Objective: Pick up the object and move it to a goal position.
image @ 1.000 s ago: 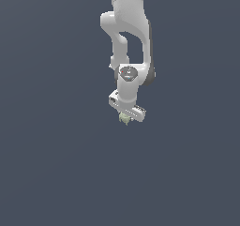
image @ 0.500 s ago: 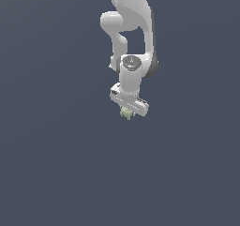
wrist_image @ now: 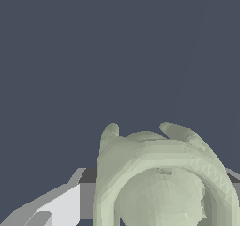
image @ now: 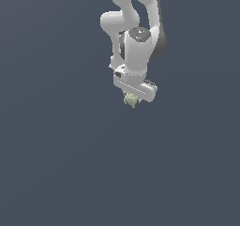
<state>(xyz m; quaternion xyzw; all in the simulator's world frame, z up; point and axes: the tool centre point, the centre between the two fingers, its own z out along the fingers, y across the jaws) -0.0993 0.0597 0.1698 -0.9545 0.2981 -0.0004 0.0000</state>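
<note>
The object (image: 131, 99) is a tiny pale yellowish-green lumpy blob with small nubs. It hangs just under the white gripper (image: 132, 98), which is shut on it, well above the grey ground. The fingertips show just below the hand body in the exterior view. In the wrist view the object (wrist_image: 159, 178) fills the near part of the picture, with a grey-white finger (wrist_image: 56, 206) beside it.
The white arm (image: 136, 28) comes down from the top of the exterior view. Plain dark grey ground (image: 70, 164) lies all around. No goal marker shows.
The arm has lifted the gripper and the object upward, and the wrist has turned a little over the last second.
</note>
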